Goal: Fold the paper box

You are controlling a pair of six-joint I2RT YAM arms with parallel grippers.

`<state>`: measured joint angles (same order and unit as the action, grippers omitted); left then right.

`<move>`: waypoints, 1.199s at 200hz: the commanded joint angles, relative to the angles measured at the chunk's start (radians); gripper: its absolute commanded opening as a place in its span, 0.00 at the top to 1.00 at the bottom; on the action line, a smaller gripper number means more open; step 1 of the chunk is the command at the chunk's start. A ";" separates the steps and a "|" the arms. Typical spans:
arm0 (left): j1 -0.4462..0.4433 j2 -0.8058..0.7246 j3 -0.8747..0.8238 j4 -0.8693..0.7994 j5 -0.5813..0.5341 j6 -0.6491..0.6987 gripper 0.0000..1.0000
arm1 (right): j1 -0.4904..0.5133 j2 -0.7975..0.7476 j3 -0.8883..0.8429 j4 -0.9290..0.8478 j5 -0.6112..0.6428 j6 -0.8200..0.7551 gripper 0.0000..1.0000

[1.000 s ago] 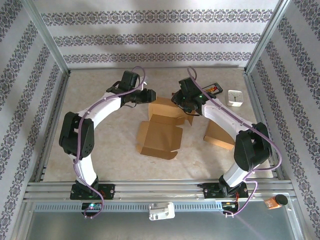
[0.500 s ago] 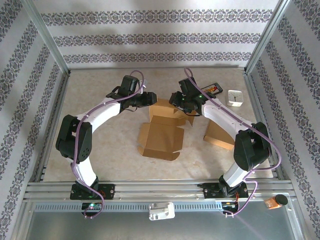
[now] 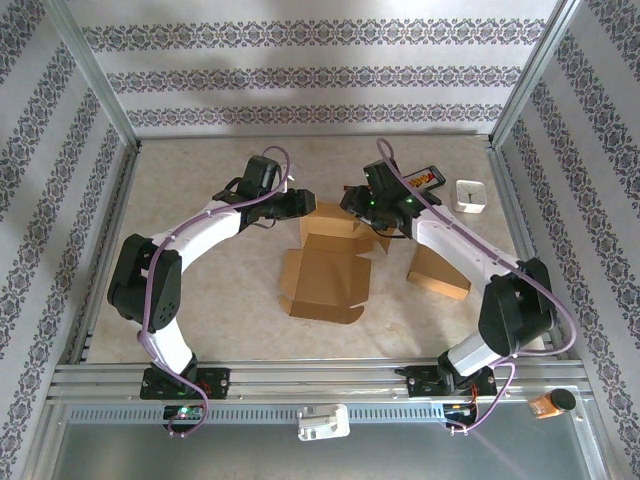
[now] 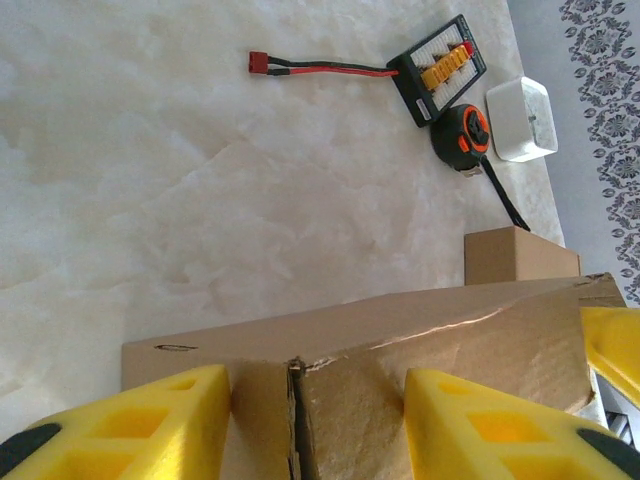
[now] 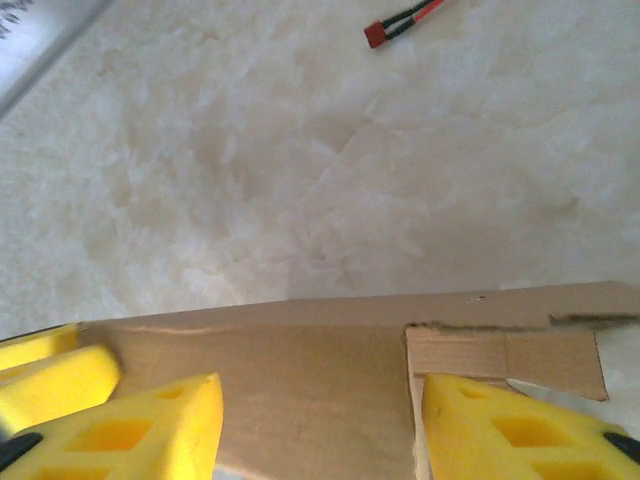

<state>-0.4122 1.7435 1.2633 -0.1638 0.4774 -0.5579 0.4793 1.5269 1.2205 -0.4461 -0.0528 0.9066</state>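
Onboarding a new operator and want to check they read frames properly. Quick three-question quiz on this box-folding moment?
1. True or false: the paper box is folded fully shut.
2. The left pincer and right pincer are both at the box's: A) far panel B) near flap C) underside.
3. In the left wrist view, which orange-and-black tool lies beside the white box?

Key: 1 false, it lies open on the table. 2 A. 3 tape measure.
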 commanded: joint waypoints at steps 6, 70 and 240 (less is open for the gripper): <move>-0.011 -0.020 -0.018 -0.051 -0.037 0.041 0.52 | -0.004 -0.118 -0.068 -0.052 0.016 -0.043 0.42; -0.011 -0.020 -0.005 -0.059 -0.037 0.061 0.52 | 0.033 -0.246 -0.407 0.134 0.026 -0.041 0.48; -0.012 -0.036 0.000 -0.088 -0.033 0.099 0.52 | 0.098 0.015 -0.514 0.419 0.398 -0.071 0.27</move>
<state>-0.4133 1.7290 1.2625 -0.1886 0.4625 -0.4873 0.5907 1.5639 0.7624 0.0051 0.3202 0.8097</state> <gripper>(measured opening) 0.479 0.726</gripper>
